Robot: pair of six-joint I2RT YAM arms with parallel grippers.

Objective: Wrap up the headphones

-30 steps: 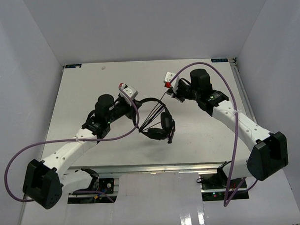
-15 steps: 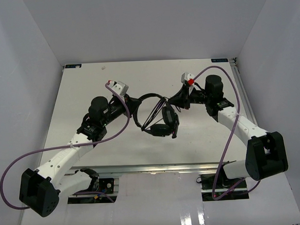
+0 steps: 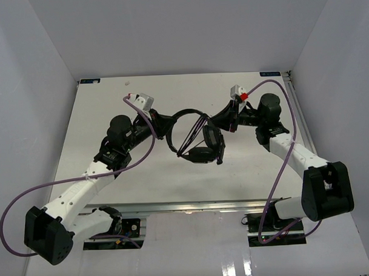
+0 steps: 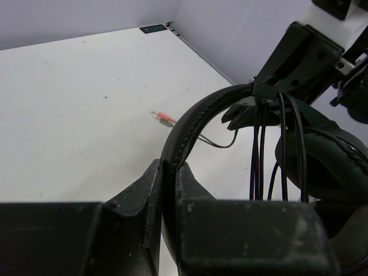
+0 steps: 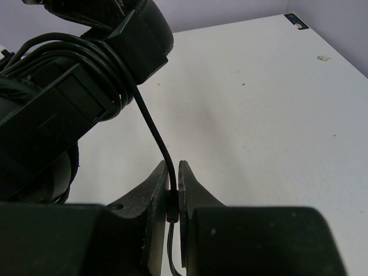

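The black over-ear headphones (image 3: 201, 151) hang above the middle of the white counter (image 3: 99, 117). Their thin round headband (image 3: 183, 114) stands on edge, clamped in the left pincer (image 4: 168, 172), and the padded earcups (image 3: 212, 139) droop on the right. The thin black cable (image 5: 150, 127) loops several times around the band near one earcup, then runs taut into the closed right pincer (image 5: 173, 175). The pink and green plugs (image 4: 165, 118) dangle in the air.

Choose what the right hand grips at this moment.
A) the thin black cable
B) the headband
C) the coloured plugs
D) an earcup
A: in the right wrist view the thin black cable runs down from the coils on the headphones and sits pinched between the shut fingers of the right hand.
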